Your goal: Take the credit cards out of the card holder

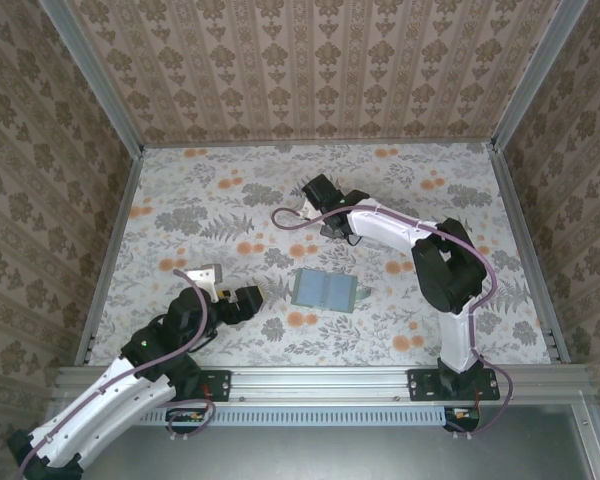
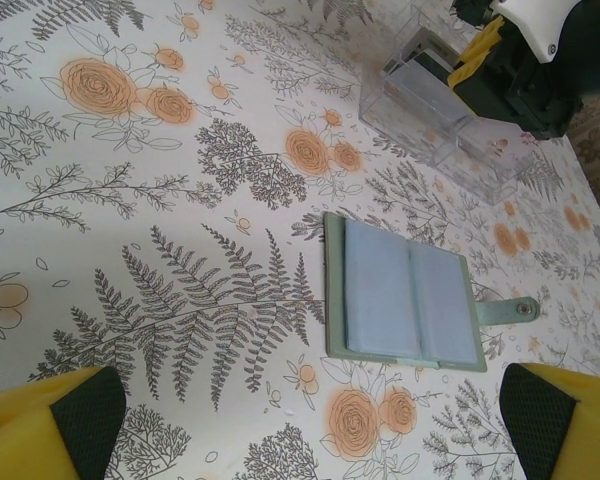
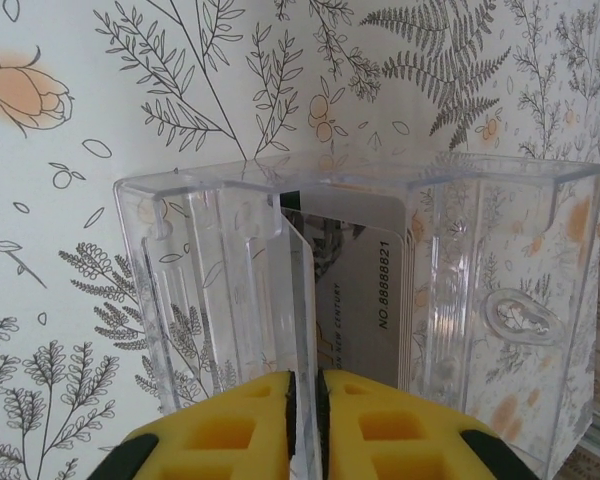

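As the holder (image 1: 326,290) lies lengthwise parallel to the table's (image 1: 230,190) near edge, the wide-open left hand (image 1: 263,296) faces its left end, nearer than the right hand (image 3: 307,385), grip unclear.

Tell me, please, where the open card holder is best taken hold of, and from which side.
Probably the strap tab of the card holder: it juts past the right panel in the left wrist view, while the open body lies flat on the table. Come down from above at that side, pinching across the narrow strap.
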Tool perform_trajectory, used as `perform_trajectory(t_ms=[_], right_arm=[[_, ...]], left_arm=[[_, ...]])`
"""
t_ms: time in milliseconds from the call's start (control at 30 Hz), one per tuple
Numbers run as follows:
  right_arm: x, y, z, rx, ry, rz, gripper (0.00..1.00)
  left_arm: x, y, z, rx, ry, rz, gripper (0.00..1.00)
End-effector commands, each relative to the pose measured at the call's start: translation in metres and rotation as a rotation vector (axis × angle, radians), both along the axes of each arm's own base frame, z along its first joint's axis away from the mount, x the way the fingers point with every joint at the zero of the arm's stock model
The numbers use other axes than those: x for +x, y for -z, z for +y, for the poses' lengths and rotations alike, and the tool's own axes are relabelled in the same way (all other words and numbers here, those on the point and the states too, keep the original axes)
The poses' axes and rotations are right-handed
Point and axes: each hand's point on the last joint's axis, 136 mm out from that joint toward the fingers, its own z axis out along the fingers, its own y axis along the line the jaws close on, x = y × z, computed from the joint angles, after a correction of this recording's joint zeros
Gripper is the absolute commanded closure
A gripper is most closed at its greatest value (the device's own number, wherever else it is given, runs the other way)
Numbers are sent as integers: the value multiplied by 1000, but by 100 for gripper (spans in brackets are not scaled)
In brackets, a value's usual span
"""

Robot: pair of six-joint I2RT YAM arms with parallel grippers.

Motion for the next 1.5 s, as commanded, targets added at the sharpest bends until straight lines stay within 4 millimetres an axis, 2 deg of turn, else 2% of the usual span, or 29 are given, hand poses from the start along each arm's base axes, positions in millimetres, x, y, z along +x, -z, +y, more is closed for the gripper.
perform_trajectory(t_ms=[0, 100, 333, 400, 533, 733, 900, 1067, 1233, 1300, 1400, 1467], right_arm=[[8, -2, -2, 5, 32, -20, 81], [8, -3, -5, -7, 42, -27, 76], [24, -19, -16, -3, 100, -122, 75], [26, -19, -18, 2, 112, -122, 70], [28, -17, -23, 4, 132, -123, 70], [34, -24, -28, 6, 165, -164, 69], [28, -34, -24, 86, 179, -157, 69], [11, -64, -19, 269, 227, -178, 67], [-20, -107, -23, 523, 287, -232, 66], [-36, -117, -29, 625, 312, -236, 65], [-57, -140, -45, 845, 374, -274, 52], [-71, -144, -60, 975, 417, -280, 45]], left_arm=[[-2, 7, 1, 11, 2, 20, 0], [-1, 8, 1, 10, 2, 20, 0], [-1, 9, 2, 9, 0, 22, 0], [-1, 9, 1, 7, 2, 21, 0], [-1, 9, 1, 5, 4, 24, 0], [-1, 7, 1, 4, 4, 22, 0], [0, 7, 1, 5, 0, 19, 0], [1, 7, 2, 14, -4, 25, 0], [6, 8, 0, 30, -9, 34, 0], [9, 8, -1, 43, -14, 41, 0], [16, 11, 0, 87, -36, 62, 0], [20, 12, 0, 122, -47, 80, 0]])
